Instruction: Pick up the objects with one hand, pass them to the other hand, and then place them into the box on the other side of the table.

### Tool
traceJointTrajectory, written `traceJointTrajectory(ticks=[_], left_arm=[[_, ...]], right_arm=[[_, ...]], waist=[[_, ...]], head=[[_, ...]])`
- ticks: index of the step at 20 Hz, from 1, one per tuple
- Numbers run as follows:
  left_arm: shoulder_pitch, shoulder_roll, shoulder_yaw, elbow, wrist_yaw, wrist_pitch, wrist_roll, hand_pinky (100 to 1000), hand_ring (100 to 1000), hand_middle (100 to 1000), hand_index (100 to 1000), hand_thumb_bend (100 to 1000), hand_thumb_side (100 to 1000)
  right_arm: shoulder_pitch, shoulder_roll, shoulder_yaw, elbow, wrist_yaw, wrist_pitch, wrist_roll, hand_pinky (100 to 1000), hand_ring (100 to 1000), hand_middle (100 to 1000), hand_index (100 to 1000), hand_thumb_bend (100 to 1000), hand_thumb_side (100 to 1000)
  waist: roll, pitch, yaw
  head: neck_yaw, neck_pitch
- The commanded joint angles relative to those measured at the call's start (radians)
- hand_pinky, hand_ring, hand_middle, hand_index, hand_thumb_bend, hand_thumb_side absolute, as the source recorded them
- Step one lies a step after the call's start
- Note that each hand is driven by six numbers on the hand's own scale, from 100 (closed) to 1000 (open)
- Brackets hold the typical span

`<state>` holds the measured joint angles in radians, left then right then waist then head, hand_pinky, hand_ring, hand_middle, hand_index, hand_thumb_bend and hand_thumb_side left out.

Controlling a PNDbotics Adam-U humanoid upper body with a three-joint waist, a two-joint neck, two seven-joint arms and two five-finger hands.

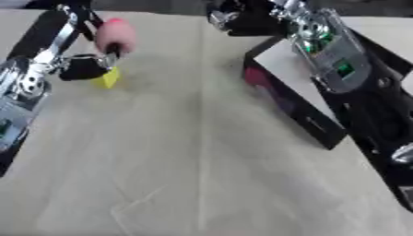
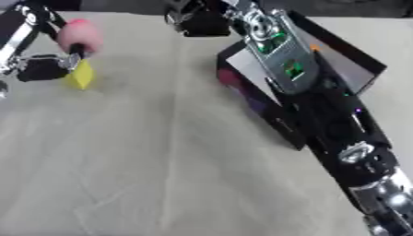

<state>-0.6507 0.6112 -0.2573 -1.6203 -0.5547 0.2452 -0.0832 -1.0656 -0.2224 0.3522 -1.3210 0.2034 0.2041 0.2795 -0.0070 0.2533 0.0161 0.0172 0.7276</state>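
Fingers (image 1: 101, 62) of our left hand (image 1: 80, 67) curl at pink object (image 1: 117, 33) and yellow block (image 1: 107, 78) — right hand's (image 2: 197, 20) unreadable; handover, box (image 2: 266, 108) pending.

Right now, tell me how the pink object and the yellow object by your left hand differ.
The pink object is rounded; the yellow object is blocky with flat faces. The pink object is held up off the table, the yellow object lower, just below the left hand. Both are small, close to that hand, and outside the black box.
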Motion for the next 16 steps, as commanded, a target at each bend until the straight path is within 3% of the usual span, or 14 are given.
traceJointTrajectory(ticks=[1,16], left_arm=[[-0.012,0.003,0.000,-0.023,0.004,-0.012,0.007,737,559,622,614,184,207],[-0.031,-0.026,-0.048,-0.020,-0.003,-0.065,-0.021,738,563,624,615,181,212]], right_arm=[[-0.023,0.009,0.004,0.000,0.020,-0.009,0.016,876,804,837,849,100,435],[-0.036,0.045,0.046,0.021,0.036,-0.047,0.116,880,812,846,860,100,420]], waist=[[-0.009,-0.044,0.003],[-0.012,-0.039,0.009]], head=[[-0.010,0.003],[-0.020,0.000]])
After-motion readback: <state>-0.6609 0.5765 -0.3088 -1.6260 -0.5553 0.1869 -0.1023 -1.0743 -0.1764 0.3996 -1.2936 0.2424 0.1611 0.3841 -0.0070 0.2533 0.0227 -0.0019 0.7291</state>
